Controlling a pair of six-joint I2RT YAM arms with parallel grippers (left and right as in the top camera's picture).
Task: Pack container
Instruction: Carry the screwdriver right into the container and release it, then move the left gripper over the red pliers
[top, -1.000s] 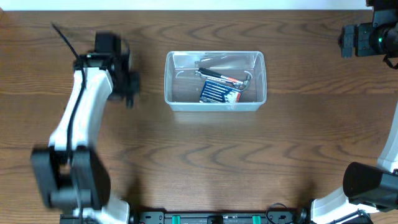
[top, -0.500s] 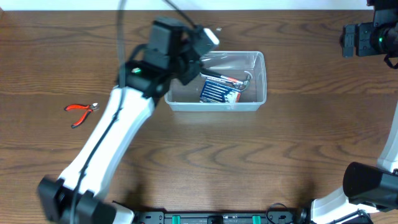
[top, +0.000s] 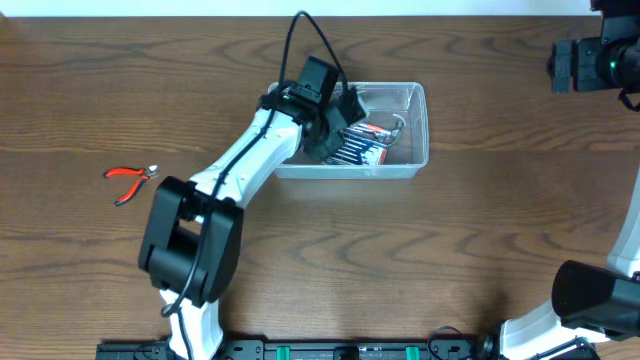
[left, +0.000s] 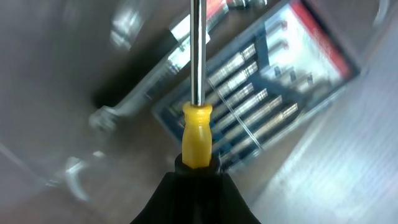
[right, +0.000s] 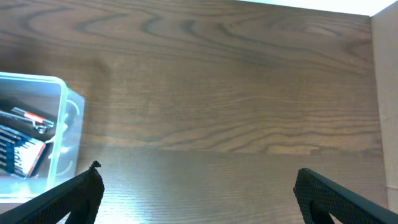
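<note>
The clear plastic container (top: 420, 128) stands at the back middle of the table and holds a blue bit set (top: 362, 150) and a hammer-like tool (top: 385, 128). My left gripper (top: 335, 125) is inside the container's left half. In the left wrist view it is shut on a screwdriver (left: 196, 134) with a yellow handle, its steel shaft pointing down over the bit set (left: 273, 102). My right gripper (right: 199, 186) is open and empty over bare table, right of the container (right: 65, 134).
Red-handled pliers (top: 130, 178) lie on the table at the left. The right arm's body (top: 590, 62) sits at the front right corner. A table edge shows at the right of the right wrist view (right: 375, 93).
My left arm swung from the far left to the container, leaving the red pliers on the table, then lowered the screwdriver into the container. The right arm has not moved.
</note>
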